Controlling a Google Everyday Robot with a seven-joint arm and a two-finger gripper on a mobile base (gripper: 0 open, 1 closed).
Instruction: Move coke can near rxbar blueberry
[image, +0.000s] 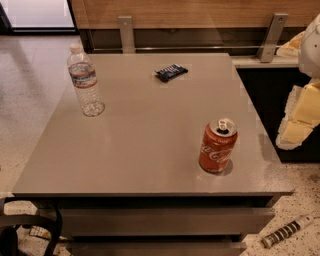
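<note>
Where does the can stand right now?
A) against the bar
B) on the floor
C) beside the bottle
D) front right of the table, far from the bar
D: the can stands upright at the front right of the table, the bar lies at the back, and the hand hangs off the right edge, touching neither.

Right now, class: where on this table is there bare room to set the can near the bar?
Bare tabletop surrounds the bar: the wide middle between it, the bottle and the can, and the strip to its right. Nothing crowds it. The tool hangs off the table's right side.
</note>
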